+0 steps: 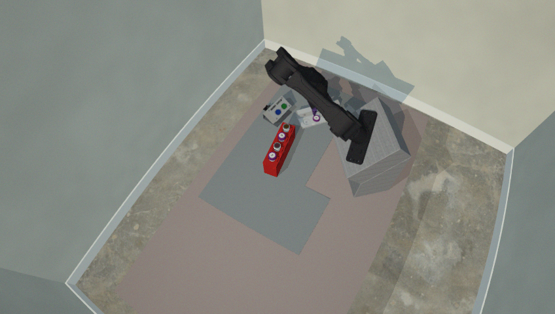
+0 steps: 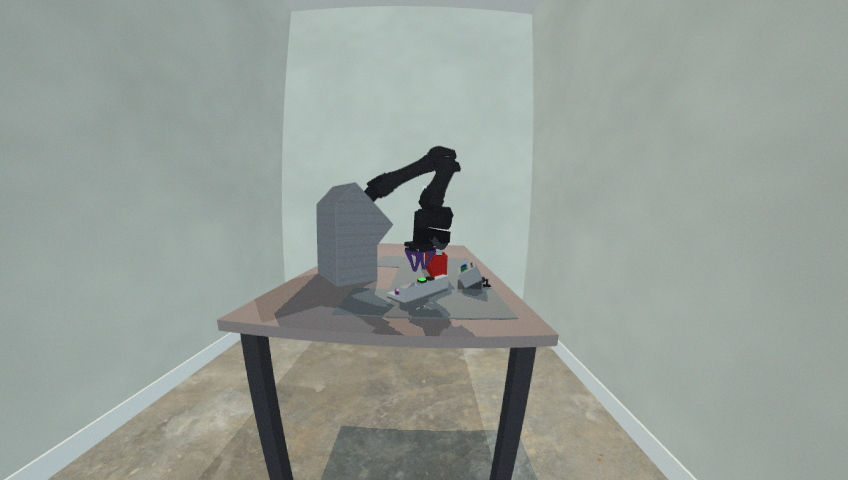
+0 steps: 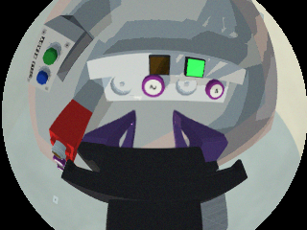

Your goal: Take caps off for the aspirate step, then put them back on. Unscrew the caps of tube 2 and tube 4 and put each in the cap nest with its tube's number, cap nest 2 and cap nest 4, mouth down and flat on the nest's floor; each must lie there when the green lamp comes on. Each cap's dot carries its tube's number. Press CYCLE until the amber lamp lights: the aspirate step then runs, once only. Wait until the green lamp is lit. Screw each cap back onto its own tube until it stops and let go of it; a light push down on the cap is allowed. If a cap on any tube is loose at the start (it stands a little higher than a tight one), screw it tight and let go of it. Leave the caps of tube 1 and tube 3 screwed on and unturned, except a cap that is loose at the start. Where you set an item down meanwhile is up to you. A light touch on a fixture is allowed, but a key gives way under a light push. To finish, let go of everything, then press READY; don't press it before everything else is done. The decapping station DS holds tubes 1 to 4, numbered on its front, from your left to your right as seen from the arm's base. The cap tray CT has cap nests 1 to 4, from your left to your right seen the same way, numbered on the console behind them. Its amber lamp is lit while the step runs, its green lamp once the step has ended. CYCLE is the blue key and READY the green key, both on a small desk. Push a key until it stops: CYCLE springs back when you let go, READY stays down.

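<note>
My gripper (image 3: 153,114) hovers above the cap tray (image 3: 167,86), its purple fingers partly open with nothing between them; it also shows in the exterior view (image 2: 420,259). Two purple caps lie in the tray, one in cap nest 2 (image 3: 153,87) and one in cap nest 4 (image 3: 215,90). The other two nests are empty. The green lamp (image 3: 195,65) is lit and the amber lamp (image 3: 159,64) is dark. On the red decapping station (image 1: 279,148), tube 2 (image 1: 277,146) and tube 4 (image 1: 286,127) stand open. Tube 1 (image 1: 272,156) and tube 3 (image 1: 281,136) carry caps.
The key desk (image 1: 275,108) stands beside the tray, with the blue CYCLE key (image 3: 42,77) and the green READY key (image 3: 52,57). The tall grey block (image 1: 372,149) that carries the arm's base is to the right. The red station (image 3: 69,129) lies left of my fingers.
</note>
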Controlling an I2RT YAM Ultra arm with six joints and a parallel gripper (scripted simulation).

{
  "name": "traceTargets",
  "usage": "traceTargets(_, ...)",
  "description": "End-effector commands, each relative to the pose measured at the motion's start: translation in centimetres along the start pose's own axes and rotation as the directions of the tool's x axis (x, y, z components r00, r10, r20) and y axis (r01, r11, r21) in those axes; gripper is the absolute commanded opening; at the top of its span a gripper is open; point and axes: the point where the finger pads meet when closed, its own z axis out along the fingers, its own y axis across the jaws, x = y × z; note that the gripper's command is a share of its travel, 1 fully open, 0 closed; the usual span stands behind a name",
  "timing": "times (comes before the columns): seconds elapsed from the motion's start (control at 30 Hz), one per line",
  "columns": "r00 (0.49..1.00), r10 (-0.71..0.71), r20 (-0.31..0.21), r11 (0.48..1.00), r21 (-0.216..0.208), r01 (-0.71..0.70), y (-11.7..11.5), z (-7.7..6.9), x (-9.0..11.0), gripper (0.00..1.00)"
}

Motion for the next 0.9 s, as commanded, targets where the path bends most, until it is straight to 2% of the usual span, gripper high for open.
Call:
traceTargets(0.0,0.998,-0.001,0.063,1.000,0.000,0.001,0.0,0.6,-2.0,0.47)
traceTargets(0.1,0.998,-0.001,0.063,1.000,0.000,0.001,0.0,2.1,-2.0,0.47)
traceTargets(0.17,0.998,-0.001,0.063,1.000,0.000,0.001,0.0,2.1,-2.0,0.47)
traceTargets(0.27,0.998,-0.001,0.063,1.000,-0.001,0.001,0.0,3.6,-2.3,0.47)
traceTargets(0.87,0.998,-0.001,0.063,1.000,-0.001,0.001,0.0,3.9,-2.3,0.47)
